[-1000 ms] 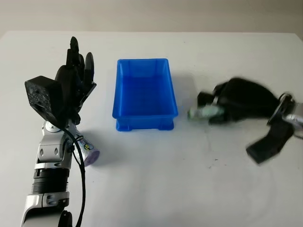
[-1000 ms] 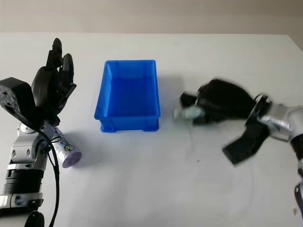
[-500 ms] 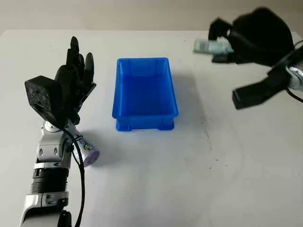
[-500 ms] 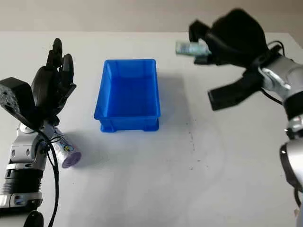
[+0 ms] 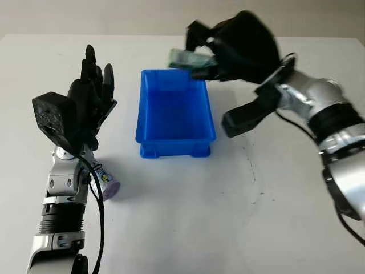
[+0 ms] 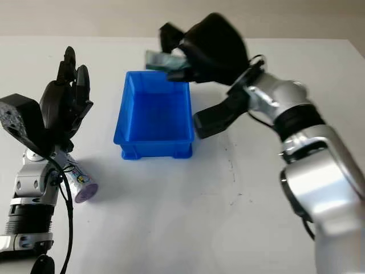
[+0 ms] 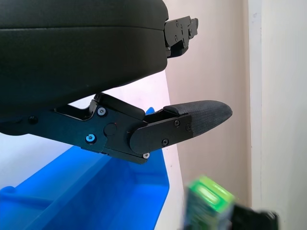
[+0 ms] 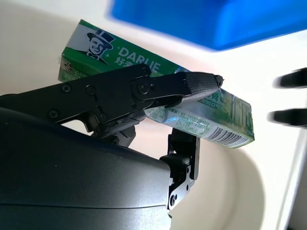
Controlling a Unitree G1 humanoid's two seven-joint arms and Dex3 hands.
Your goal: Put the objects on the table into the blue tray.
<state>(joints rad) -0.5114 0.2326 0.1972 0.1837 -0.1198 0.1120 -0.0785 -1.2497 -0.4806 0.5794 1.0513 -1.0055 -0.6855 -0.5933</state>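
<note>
My right hand (image 5: pixel 197 57) is shut on a green toothpaste box (image 5: pixel 183 57) and hovers over the far right corner of the blue tray (image 5: pixel 142 123). The right wrist view shows the green toothpaste box (image 8: pixel 158 98) pinned under a black finger (image 8: pixel 158 91). In the left wrist view the box (image 7: pixel 207 201) hangs beyond the tray (image 7: pixel 96 191). My left hand (image 5: pixel 94 85) is open and raised left of the tray. A small bottle with a purple cap (image 5: pixel 106 184) lies on the table near the left arm.
The white table (image 5: pixel 228 217) carries a few dark specks right of the tray. The right forearm (image 5: pixel 319 108) slants across the table's right side.
The right hand lifted the toothpaste box from the table right of the tray, then swung left to the tray's far right corner. The left hand has stayed put.
</note>
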